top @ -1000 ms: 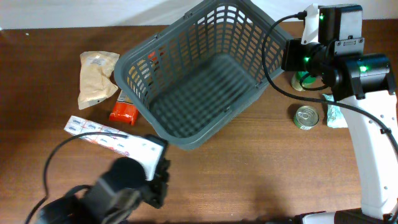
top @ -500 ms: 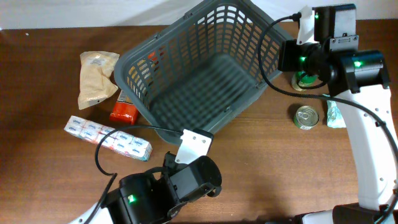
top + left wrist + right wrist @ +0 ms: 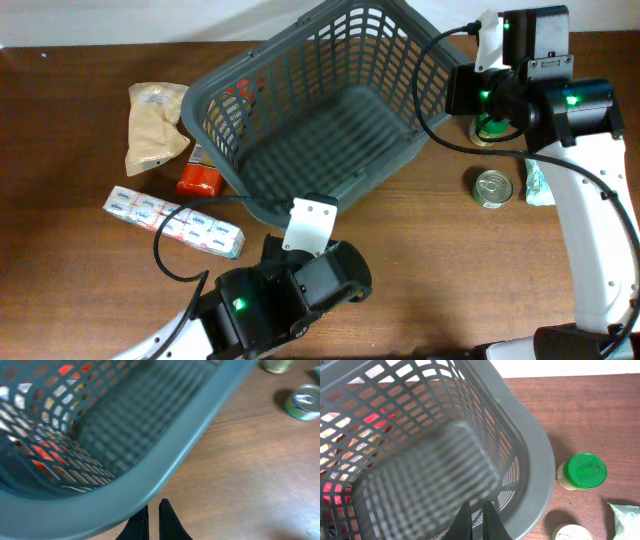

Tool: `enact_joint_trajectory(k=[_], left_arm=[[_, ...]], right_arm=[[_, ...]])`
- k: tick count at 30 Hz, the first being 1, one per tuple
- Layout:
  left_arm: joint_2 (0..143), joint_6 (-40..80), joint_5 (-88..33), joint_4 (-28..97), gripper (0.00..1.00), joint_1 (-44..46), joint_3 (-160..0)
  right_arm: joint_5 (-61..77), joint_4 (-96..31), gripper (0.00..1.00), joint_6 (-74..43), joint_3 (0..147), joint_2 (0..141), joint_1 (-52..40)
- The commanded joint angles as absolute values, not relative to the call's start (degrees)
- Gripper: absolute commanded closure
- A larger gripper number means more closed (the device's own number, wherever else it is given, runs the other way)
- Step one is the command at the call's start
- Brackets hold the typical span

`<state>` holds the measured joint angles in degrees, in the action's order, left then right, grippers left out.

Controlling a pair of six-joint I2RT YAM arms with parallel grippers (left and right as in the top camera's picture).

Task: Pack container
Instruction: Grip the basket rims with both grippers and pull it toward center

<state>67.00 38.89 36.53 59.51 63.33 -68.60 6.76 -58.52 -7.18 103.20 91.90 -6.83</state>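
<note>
My left claw [image 3: 154,507], seemingly shut and empty, had swung in to the basket's [image 3: 165,455] near rim; nothing packed yet.

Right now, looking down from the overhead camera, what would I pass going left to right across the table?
Tan bag → red packet → grey basket → tin can → pale green packet.

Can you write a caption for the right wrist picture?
Grey basket seen from above, green-lidded jar standing outside it on the table.
</note>
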Motion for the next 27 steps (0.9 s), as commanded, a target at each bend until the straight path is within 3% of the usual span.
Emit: enact_joint_trajectory(k=[1, 16, 27], left_arm=[[67.8, 39.9, 40.4, 59.3, 0.98, 60.7, -69.6], [67.8, 30.5, 42.2, 51.8, 0.98, 49.4, -69.6], [70.7, 24.1, 35.5, 47.0, 0.98, 40.8, -69.6]], right_arm=[[7.3, -58.5, 0.96, -6.2, 104.6, 92.3, -6.7], [10.7, -58.8, 0.96, -4.6, 104.4, 92.4, -9.1], [10.3, -59.2, 0.96, -4.7, 104.4, 92.4, -10.9]])
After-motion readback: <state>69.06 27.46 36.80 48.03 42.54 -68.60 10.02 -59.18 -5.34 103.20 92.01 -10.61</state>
